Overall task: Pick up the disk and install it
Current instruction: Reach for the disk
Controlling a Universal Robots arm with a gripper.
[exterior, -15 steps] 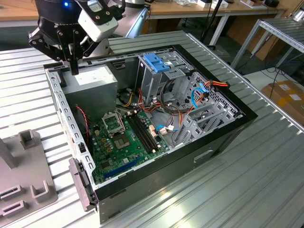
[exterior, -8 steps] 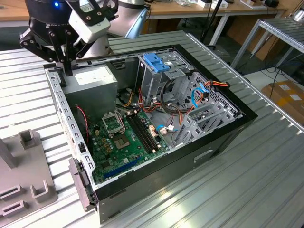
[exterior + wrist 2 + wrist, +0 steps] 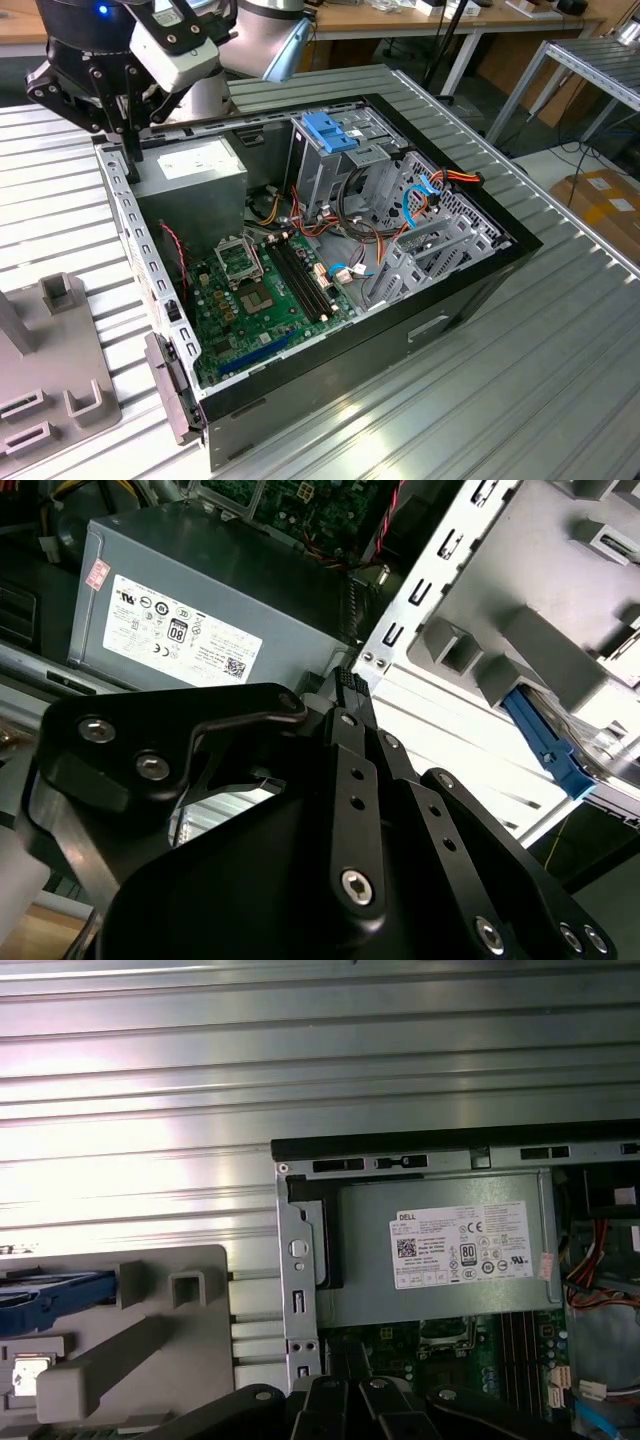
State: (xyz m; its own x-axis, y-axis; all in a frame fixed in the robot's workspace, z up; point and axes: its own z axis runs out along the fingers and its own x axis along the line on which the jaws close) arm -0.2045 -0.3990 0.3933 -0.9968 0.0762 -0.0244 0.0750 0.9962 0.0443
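Note:
The disk lies in a grey plastic fixture (image 3: 150, 1350) beside the open computer case (image 3: 330, 250). Of the disk I see its bright blue bracket (image 3: 45, 1295) in the first wrist view, and the same blue bracket (image 3: 548, 748) in the second wrist view. My gripper (image 3: 131, 150) hangs over the case's back corner at the exterior view's left, above the case wall next to the power supply (image 3: 195, 165). Its black fingers (image 3: 352, 683) stand together with nothing between them. The gripper is apart from the disk.
The case holds a green motherboard (image 3: 265, 290), loose cables and a blue-topped metal drive cage (image 3: 328, 130). The grey fixture (image 3: 60, 380) sits at the exterior view's lower left on the ribbed metal table (image 3: 500, 400). Other tables and a cardboard box stand beyond.

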